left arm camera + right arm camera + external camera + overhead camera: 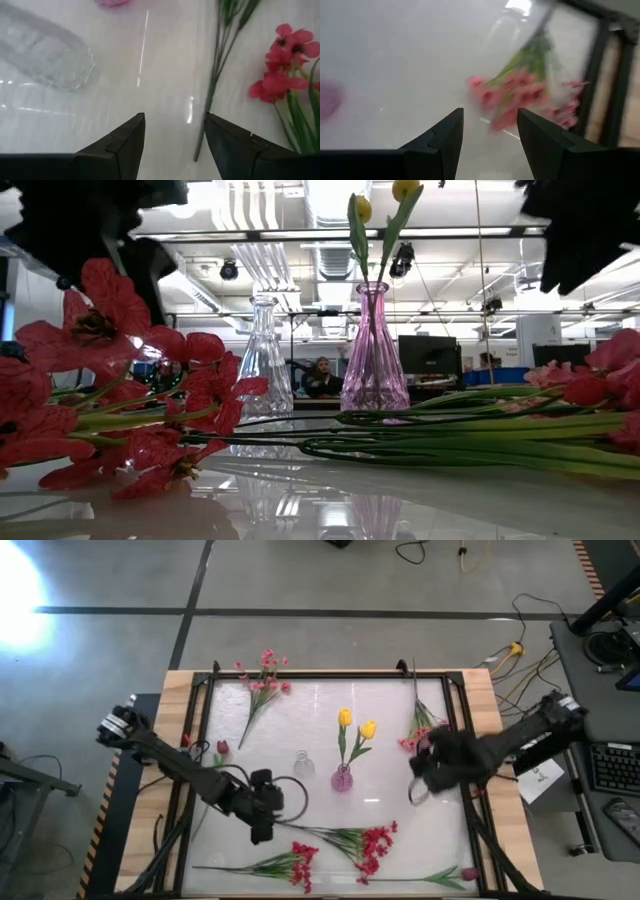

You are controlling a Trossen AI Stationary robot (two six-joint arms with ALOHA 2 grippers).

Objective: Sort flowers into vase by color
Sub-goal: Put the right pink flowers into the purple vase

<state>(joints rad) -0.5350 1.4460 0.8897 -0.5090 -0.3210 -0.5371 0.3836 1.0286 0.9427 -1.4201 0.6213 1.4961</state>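
My left gripper (275, 810) (175, 137) hovers open over the white table near its near-left part, just beside the bare stem end (202, 140) of a red spray (368, 843) (285, 55) lying flat. My right gripper (420, 766) (489, 130) is open near the right side, with a pink spray (418, 728) (525, 95) lying just ahead of it. A pink vase (342, 778) (376, 350) stands mid-table holding two yellow tulips (356, 727). An empty clear vase (303, 764) (262, 355) (45, 55) stands beside it.
Another pink spray (262, 680) lies at the far-left corner, and a second red spray (290, 862) lies along the near edge. Single dark-red tulips lie at the left side (221, 748) and the near-right corner (465, 873). A dark frame (455, 680) rims the table.
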